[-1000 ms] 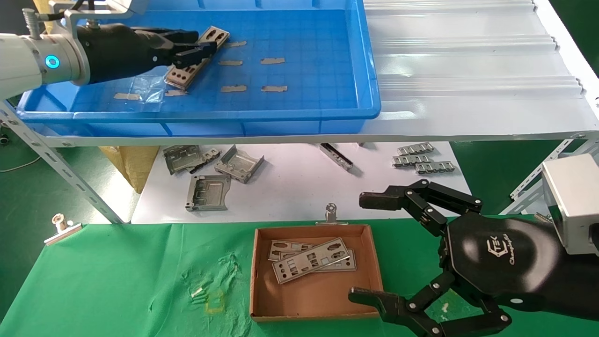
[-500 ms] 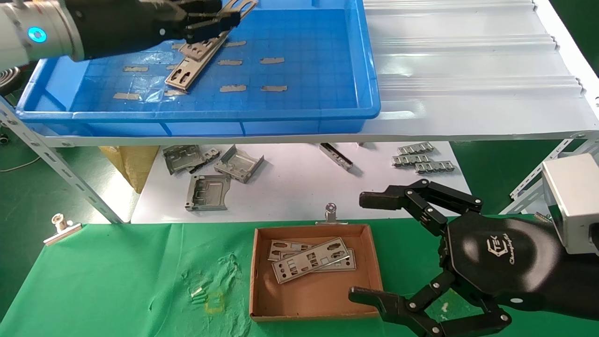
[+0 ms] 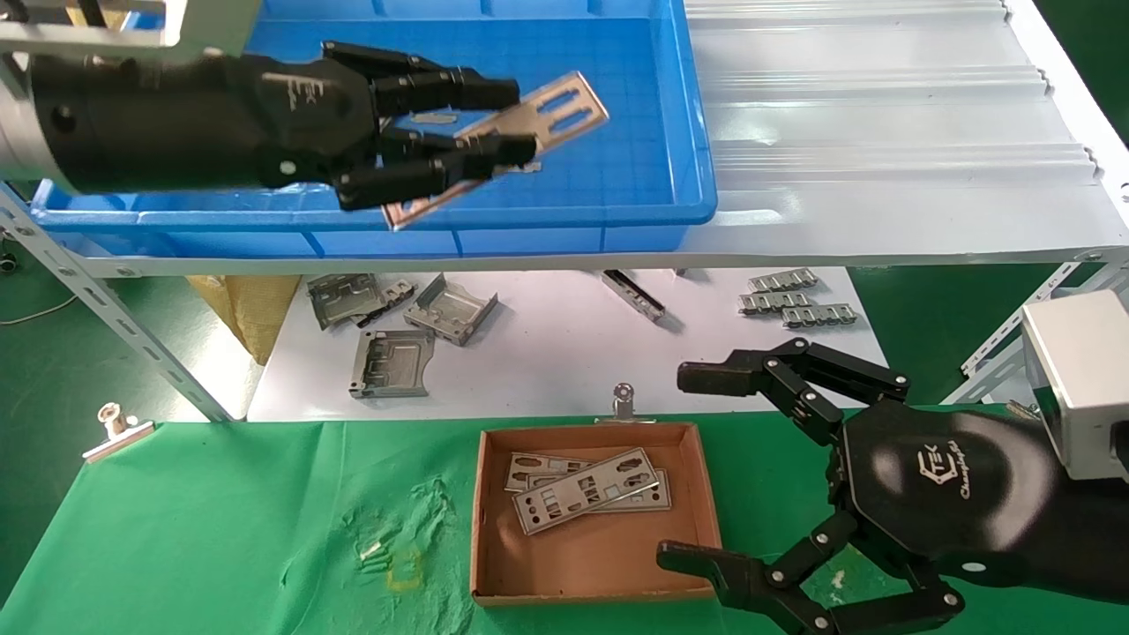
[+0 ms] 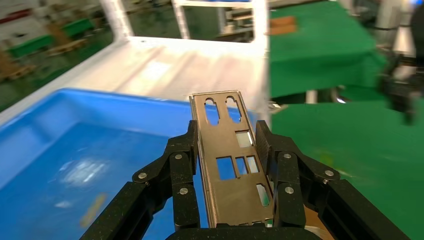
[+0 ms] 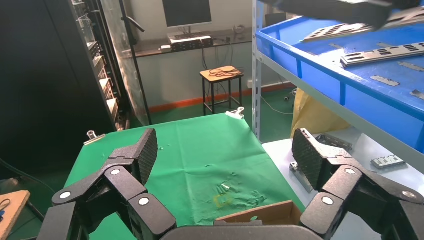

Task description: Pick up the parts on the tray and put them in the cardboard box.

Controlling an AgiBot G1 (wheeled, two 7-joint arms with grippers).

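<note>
My left gripper [image 3: 520, 119] is shut on one of the parts [image 3: 564, 104], a slotted silver plate held tilted above the blue tray [image 3: 617, 212] near its front wall. In the left wrist view the plate [image 4: 225, 145] runs lengthwise between the fingers of that gripper [image 4: 227, 131]. Another part [image 5: 382, 54] lies on the tray floor in the right wrist view. The cardboard box [image 3: 481, 511] sits on the green cloth with several parts [image 3: 586, 489] inside. My right gripper [image 3: 679, 467] hangs open at the box's right side, holding nothing.
Folded grey brackets [image 3: 392, 362] and ridged strips [image 3: 798, 304] lie on the white lower surface under the shelf. A white corrugated sheet [image 3: 882, 115] covers the shelf right of the tray. Metal clips [image 3: 624, 401] [image 3: 115, 428] pin the green cloth's far edge.
The left gripper has lifted a part off the tray floor and carried it right and toward the tray's front wall. The right arm has not moved.
</note>
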